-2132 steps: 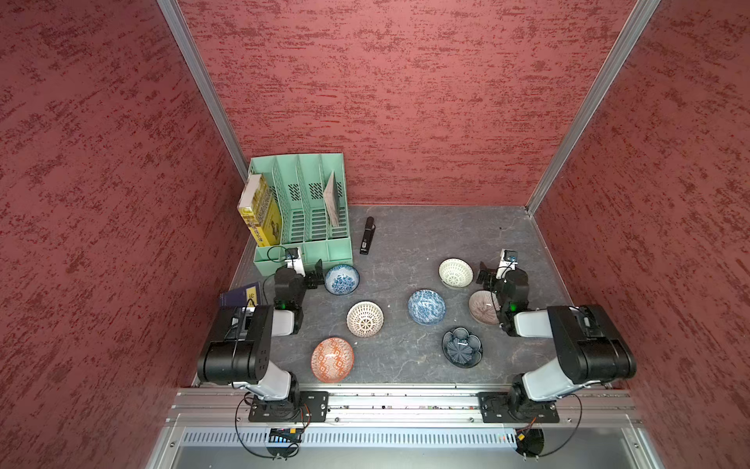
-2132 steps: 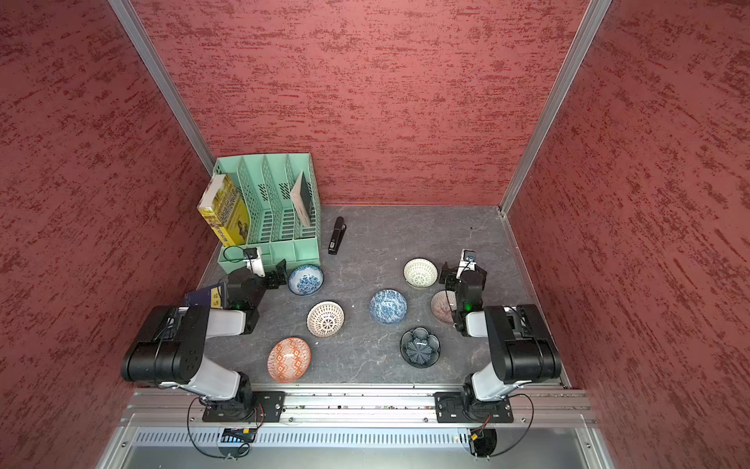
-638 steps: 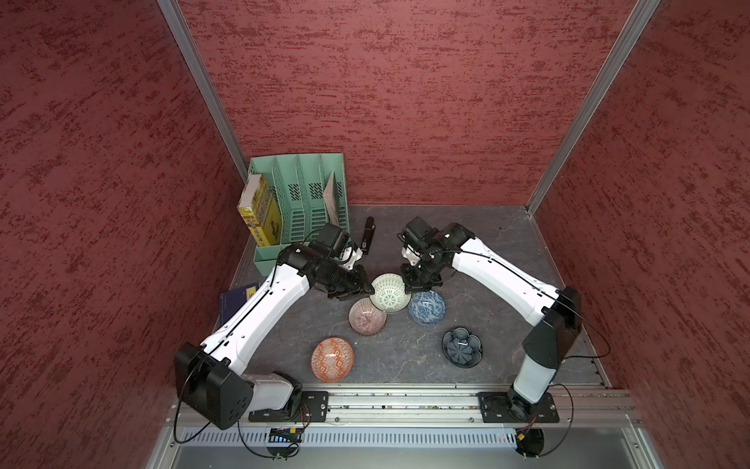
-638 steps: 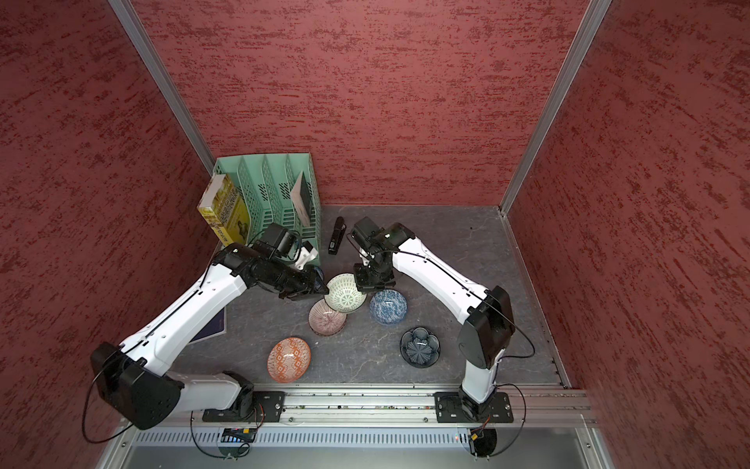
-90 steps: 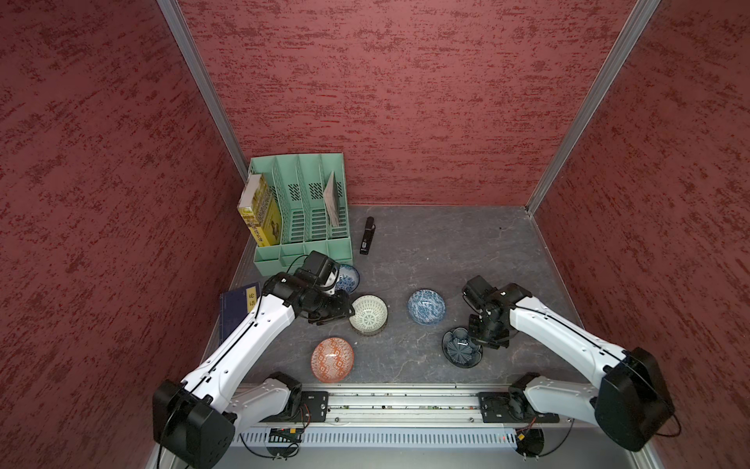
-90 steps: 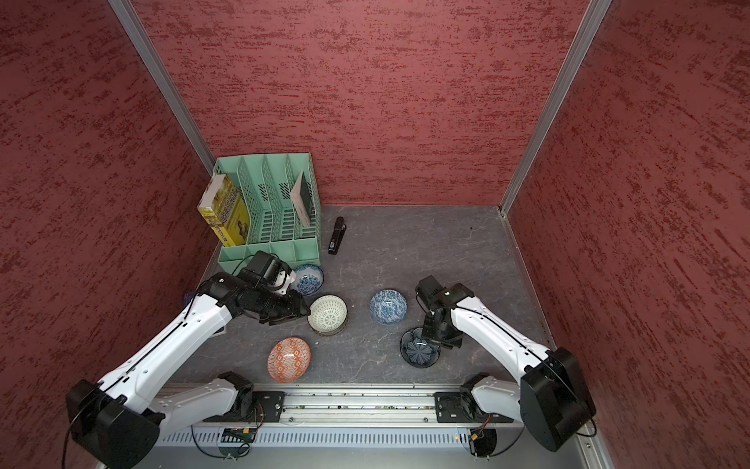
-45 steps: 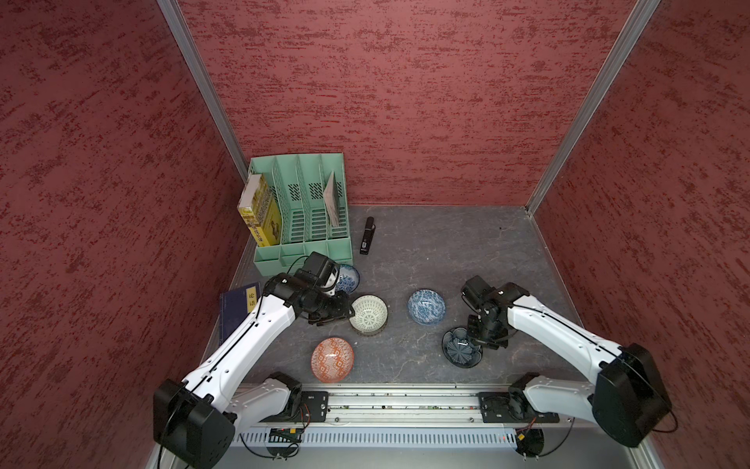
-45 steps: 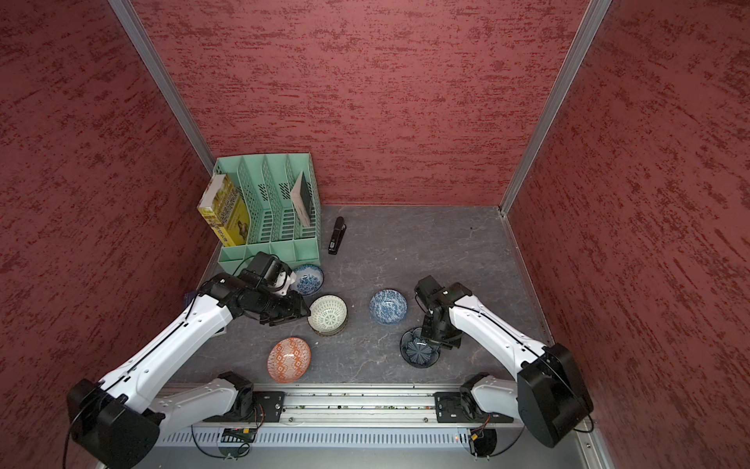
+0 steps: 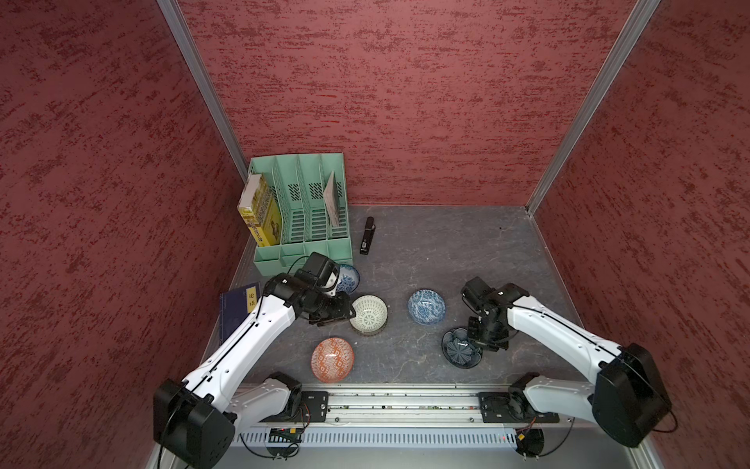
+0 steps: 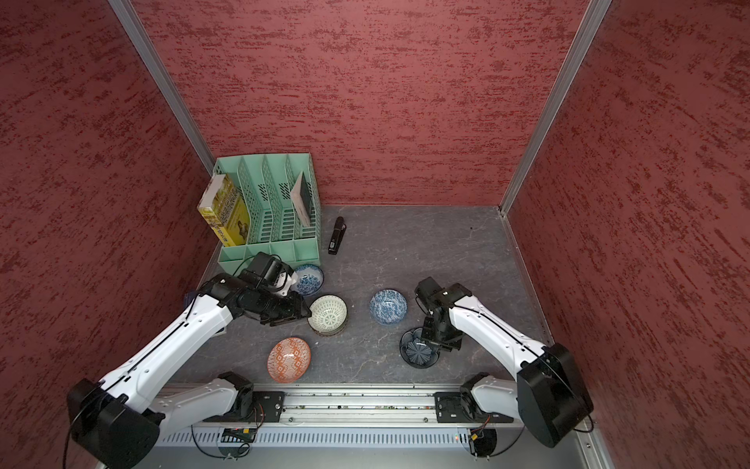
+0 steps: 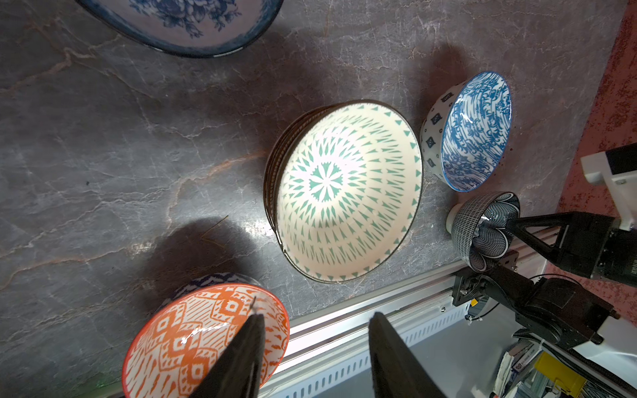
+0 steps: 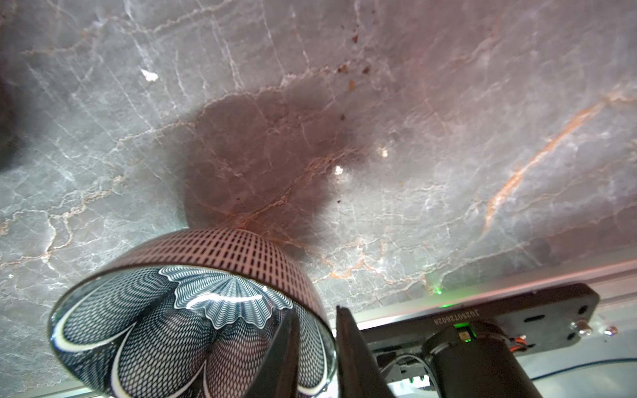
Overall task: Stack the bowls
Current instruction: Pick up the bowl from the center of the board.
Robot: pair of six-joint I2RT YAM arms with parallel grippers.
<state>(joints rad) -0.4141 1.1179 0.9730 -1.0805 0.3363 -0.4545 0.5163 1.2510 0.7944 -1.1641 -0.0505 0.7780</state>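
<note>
Closing right gripper around flower bowl (image 12: 172,310) rim, one finger inside, near front rail (image 9: 406,408); holding left gripper (image 11: 316,315) apart, empty, beside cream stack (image 9: 368,314); blue bowl (image 9: 426,306) between stack and flower bowl; orange bowl (image 9: 332,359) by rail.

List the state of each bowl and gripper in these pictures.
left gripper, jaws open, empty.
flower bowl, rim between fingers, not yet gripped.
right gripper, jaws closing on flower bowl rim.
cream bowl, nested atop a stack.
orange bowl, upright, unstacked.
middle blue bowl, upright, unstacked.
blue bowl by rack, upright, unstacked.
</note>
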